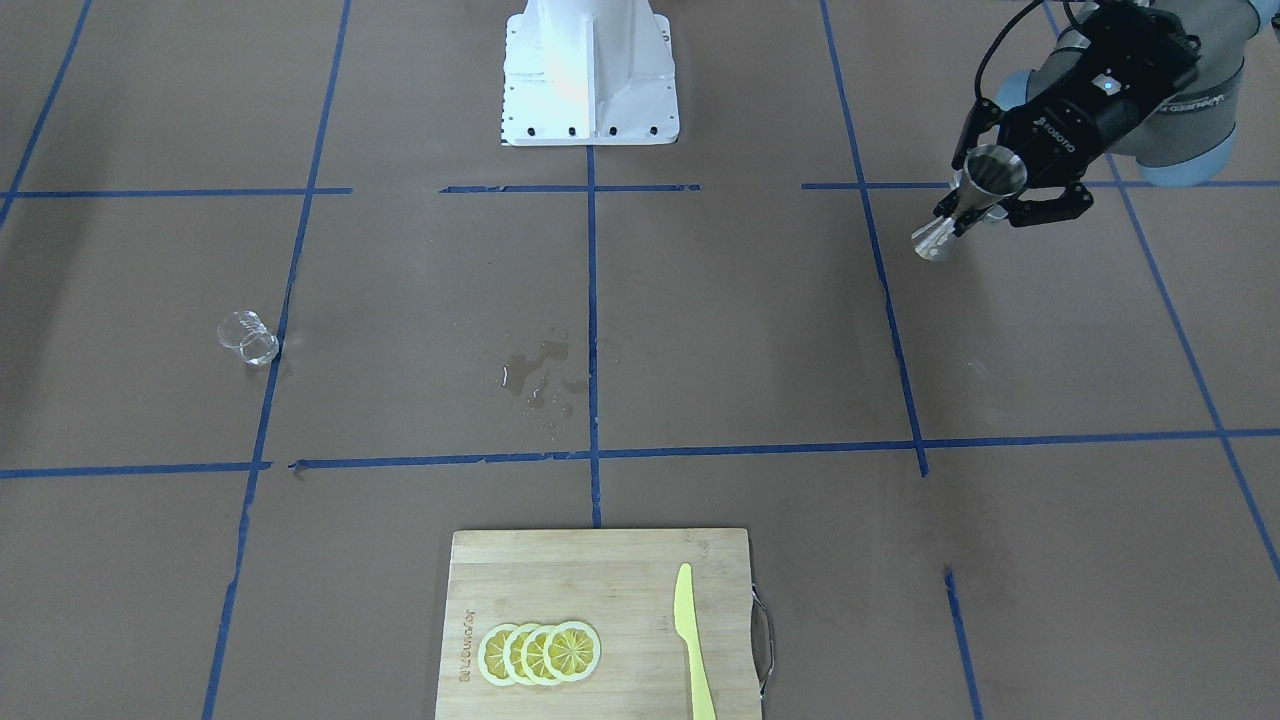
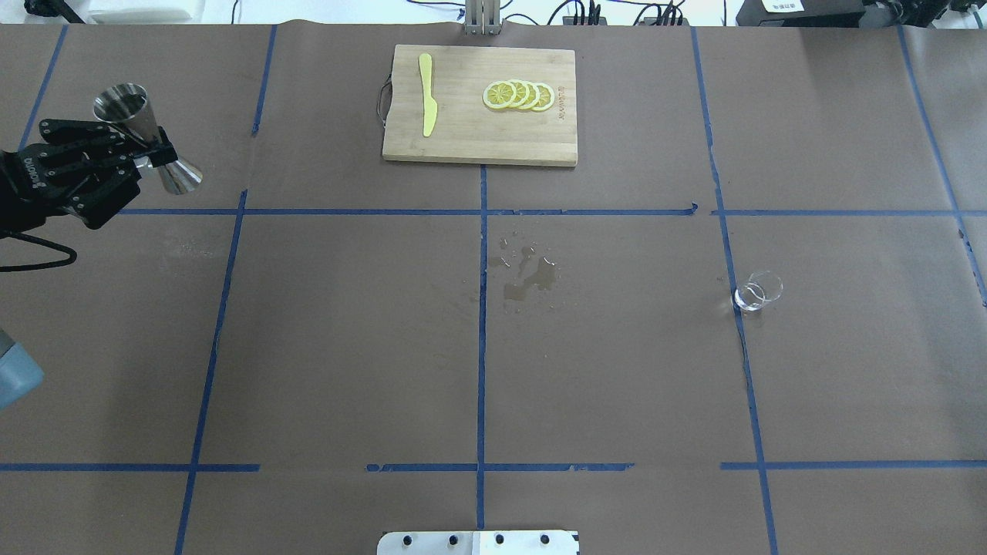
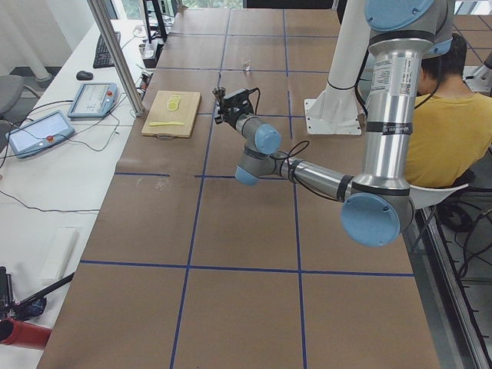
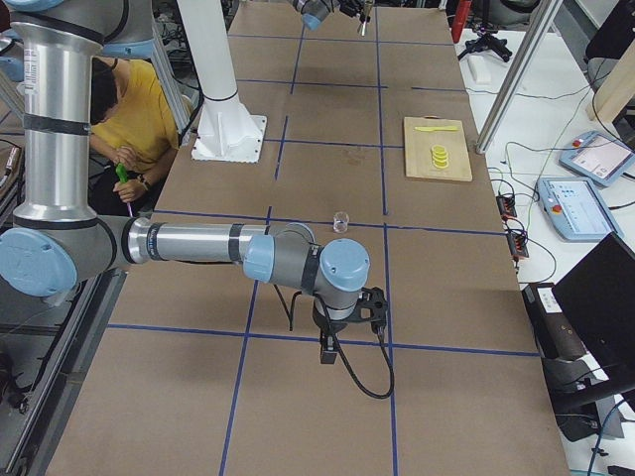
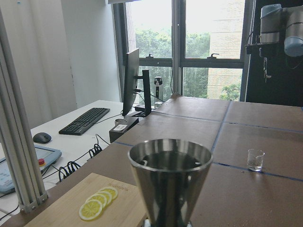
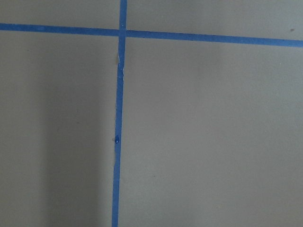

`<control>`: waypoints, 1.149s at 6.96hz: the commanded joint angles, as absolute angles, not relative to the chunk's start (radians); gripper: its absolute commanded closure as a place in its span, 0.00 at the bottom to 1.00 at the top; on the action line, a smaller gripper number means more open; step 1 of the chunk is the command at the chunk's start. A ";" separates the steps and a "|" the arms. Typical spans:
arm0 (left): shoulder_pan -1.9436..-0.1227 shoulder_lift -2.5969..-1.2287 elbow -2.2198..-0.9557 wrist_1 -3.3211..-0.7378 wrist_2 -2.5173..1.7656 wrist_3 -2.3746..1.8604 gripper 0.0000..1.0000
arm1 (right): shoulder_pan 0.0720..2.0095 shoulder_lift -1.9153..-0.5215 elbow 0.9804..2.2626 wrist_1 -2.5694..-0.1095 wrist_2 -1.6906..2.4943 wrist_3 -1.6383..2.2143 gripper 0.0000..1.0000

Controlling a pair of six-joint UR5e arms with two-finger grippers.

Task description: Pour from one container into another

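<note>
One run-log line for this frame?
left gripper: shut on jigger, lifted | glass cup: standing alone, robot's right | right gripper: open, empty | spill: centre

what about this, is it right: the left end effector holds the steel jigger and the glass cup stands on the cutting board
Not quite. The glass cup stands on the bare table beside a blue tape line, not on the cutting board, as the overhead exterior view shows. The left end effector does hold the steel jigger.
</note>
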State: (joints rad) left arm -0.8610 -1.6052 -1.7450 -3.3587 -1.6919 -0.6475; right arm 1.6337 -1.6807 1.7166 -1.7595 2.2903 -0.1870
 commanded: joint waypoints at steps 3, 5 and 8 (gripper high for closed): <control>-0.725 -1.589 -1.778 -3.317 -1.298 -0.753 1.00 | 1.634 -1.680 1.717 -1.759 2.289 -0.187 0.00; -0.481 -1.597 -1.903 -3.097 -0.907 -0.755 1.00 | 1.634 -1.680 1.717 -1.759 2.289 -0.187 0.00; -0.423 -1.562 -1.876 -3.002 -0.630 -0.753 1.00 | 1.634 -1.681 1.717 -1.759 2.289 -0.187 0.00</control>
State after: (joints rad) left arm -0.4400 -1.5807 -1.8915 -3.0277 -0.7269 -0.7543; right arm 1.6337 -1.6800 1.7165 -1.7595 2.2887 -0.1871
